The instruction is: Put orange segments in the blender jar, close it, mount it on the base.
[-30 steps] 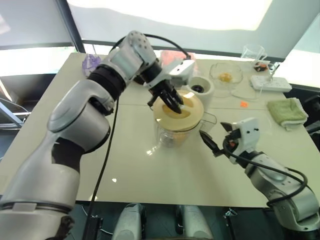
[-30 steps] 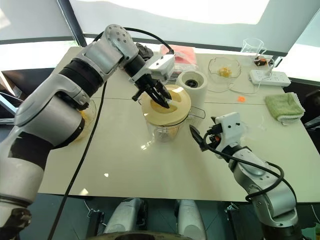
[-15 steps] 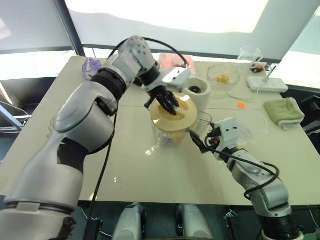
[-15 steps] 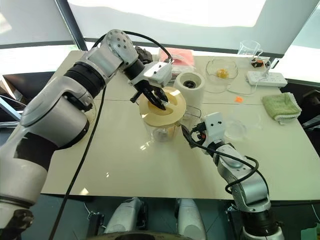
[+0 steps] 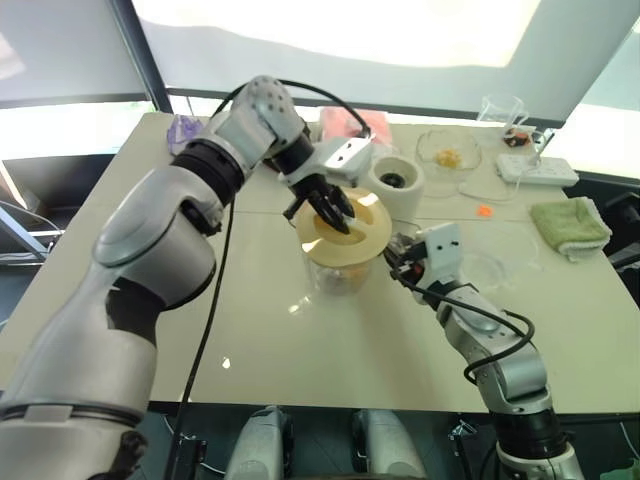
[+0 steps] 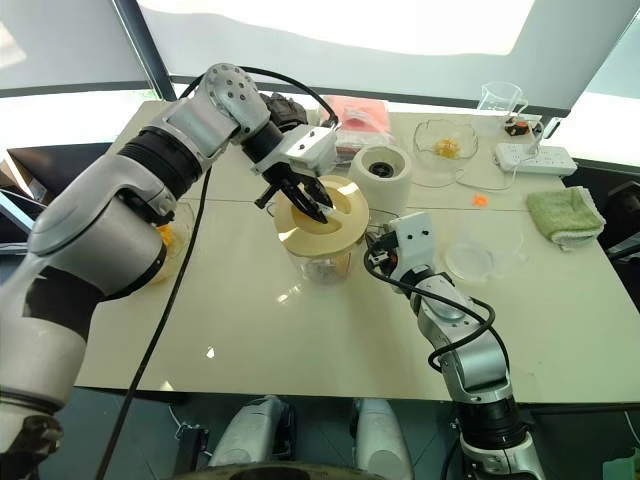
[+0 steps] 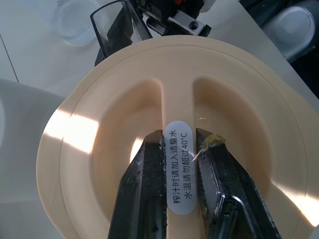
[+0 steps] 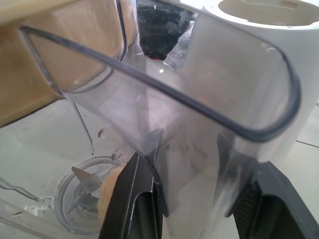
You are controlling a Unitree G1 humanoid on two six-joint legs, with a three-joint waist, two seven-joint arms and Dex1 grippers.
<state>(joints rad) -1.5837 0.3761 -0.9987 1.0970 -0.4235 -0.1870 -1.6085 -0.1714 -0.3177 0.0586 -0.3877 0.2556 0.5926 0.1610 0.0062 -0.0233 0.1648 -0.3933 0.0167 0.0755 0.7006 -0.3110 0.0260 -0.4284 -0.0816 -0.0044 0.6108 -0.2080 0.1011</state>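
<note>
Table (image 5: 300, 370) — left end effector (image 7: 180, 172) clamps lid (image 7: 99, 134) ridge; right end effector (image 8: 194, 209) straddles blender jar (image 8: 199, 114) handle, seemingly gripped.

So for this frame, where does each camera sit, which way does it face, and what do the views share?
Head stereo pair: above, looking forward and down over the table; both arms show, left gripper on the lid, right gripper at the blender jar.
Left wrist: looks down its fingers, which pinch the lid's ridge.
Right wrist: looks level along its fingers, which straddle the jar's handle; base behind.
Shared: jar and lid.
</note>
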